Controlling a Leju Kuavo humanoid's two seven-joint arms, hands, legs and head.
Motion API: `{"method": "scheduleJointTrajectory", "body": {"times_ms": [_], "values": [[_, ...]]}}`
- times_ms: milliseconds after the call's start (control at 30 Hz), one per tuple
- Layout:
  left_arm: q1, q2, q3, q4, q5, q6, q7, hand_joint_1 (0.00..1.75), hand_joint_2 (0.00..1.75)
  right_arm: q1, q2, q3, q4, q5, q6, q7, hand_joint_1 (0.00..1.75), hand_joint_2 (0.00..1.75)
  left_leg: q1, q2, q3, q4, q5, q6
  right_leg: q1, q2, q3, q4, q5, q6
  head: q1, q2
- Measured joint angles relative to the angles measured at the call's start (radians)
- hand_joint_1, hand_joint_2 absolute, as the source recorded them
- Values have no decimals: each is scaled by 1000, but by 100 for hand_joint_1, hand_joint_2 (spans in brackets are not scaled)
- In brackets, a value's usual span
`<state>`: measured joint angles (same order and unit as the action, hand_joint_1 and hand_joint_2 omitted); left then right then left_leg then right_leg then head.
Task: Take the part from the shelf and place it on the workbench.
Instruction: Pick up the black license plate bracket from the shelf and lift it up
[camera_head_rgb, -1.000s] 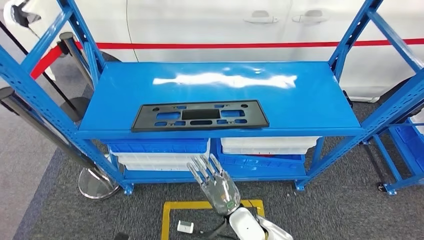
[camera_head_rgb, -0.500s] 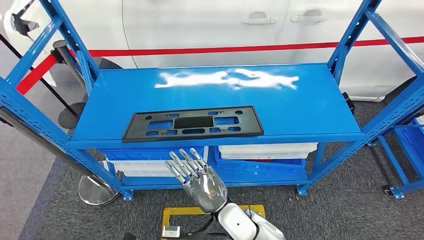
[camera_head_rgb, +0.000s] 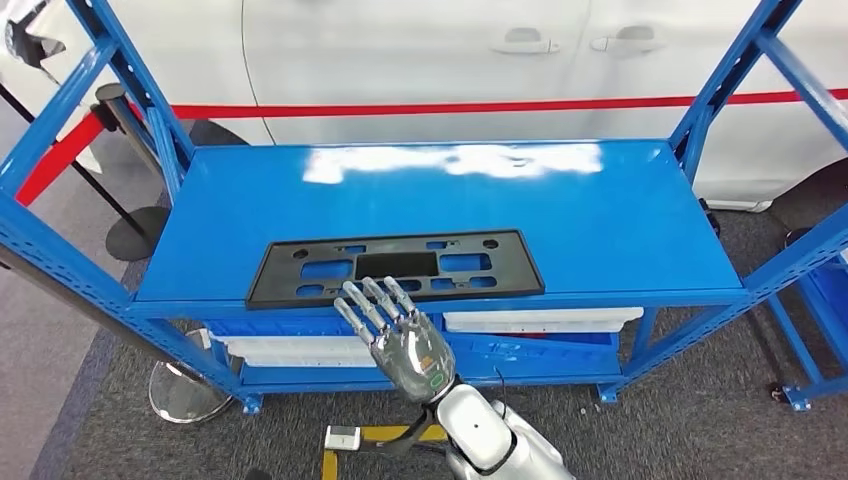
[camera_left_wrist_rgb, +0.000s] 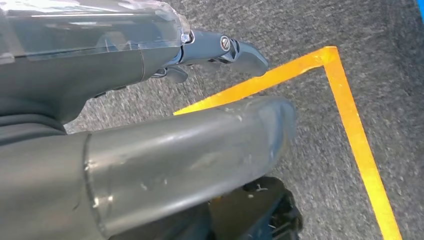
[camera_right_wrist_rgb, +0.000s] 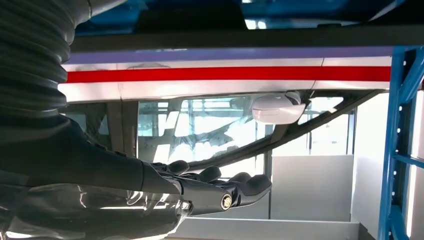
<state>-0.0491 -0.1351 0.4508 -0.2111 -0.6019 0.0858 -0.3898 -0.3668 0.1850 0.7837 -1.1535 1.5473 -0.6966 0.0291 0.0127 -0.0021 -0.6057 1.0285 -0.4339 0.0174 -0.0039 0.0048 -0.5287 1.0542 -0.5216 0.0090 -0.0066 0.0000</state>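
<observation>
Although my right arm is cut off at the lower edge of the head view, my right hand shows plainly there: fingers straight and spread, holding nothing, its fingertips overlapping the near edge of the one black part. I cannot tell whether they touch it. The part lies flat at the front of the blue shelf, left of centre. Under that deck I count two white bins, both partly hidden by the shelf's front rail. Behind stands a white car with a red barrier belt in front of it.

In the left wrist view, my left hand hangs over grey carpet crossed by yellow tape; its fingers are mostly hidden, so I cannot tell how far it is spread.

From the right wrist view, the dark fingers reach out empty above the shelf's deck, with the red barrier belt beyond.
</observation>
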Motion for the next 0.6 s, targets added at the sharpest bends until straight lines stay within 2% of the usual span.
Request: {"method": "scheduleJointTrajectory", "body": {"times_ms": [67,133,167,200,233,300,333,367,400,500,533,600], "values": [[-2,0,1,0,-3,0,-1,0,0,1,2,-14,11,1,0,-4,0,175,1,-1,13,-6,-6,11,-2,-1,-60,100,-26,7,2,0],[-4,0,1,0,-5,0,-2,0,0,5,2,-27,28,4,0,-4,0,175,-1,-2,23,-7,-17,17,-2,-1,-145,217,-72,12,3,0],[-3,0,2,0,-5,0,-3,0,0,8,2,-33,38,6,0,-4,0,175,-2,-3,30,-7,-24,19,-2,-1,-176,244,-78,12,3,0],[-2,0,2,0,-5,0,-3,0,0,11,2,-37,48,8,0,-4,0,175,-4,-4,40,-7,-32,19,-2,-1,-190,240,-64,11,3,0],[-2,0,2,0,-5,0,-2,0,0,12,2,-41,55,9,0,-4,0,175,-5,-5,51,-7,-40,18,0,-1,-186,200,-27,6,3,0],[-1,-2,3,0,-6,0,-2,0,0,13,2,-48,65,10,0,-4,0,175,-9,-6,75,-8,-56,15,7,-2,-148,71,66,-12,3,0],[-2,-3,3,0,-6,0,-2,0,0,12,2,-51,68,10,0,-4,0,175,-11,-6,83,-9,-63,12,12,-2,-131,19,89,-21,3,0],[-3,-4,3,0,-6,0,-2,0,0,12,2,-53,72,10,0,-4,0,175,-11,-6,87,-11,-70,7,16,-2,-121,-12,100,-28,3,0],[-3,-5,3,0,-6,0,-3,0,0,12,2,-56,75,11,0,-4,0,175,-11,-6,91,-10,-72,0,18,-2,-116,-24,96,-33,2,0],[-5,-3,3,0,-6,1,-3,0,0,12,5,-59,84,14,-1,-4,0,175,-11,-4,97,14,-76,-16,12,0,-88,-44,99,-42,2,0],[-6,-3,3,0,-7,1,-3,0,0,10,7,-60,89,15,-1,-3,0,175,-9,-4,83,46,-85,-21,8,-1,-77,-49,98,-45,1,0],[-9,-2,4,0,-12,2,-2,0,0,1,9,-60,104,10,4,14,0,175,-5,-4,20,155,-126,-30,4,-2,-64,-53,91,-51,-2,0]]}}
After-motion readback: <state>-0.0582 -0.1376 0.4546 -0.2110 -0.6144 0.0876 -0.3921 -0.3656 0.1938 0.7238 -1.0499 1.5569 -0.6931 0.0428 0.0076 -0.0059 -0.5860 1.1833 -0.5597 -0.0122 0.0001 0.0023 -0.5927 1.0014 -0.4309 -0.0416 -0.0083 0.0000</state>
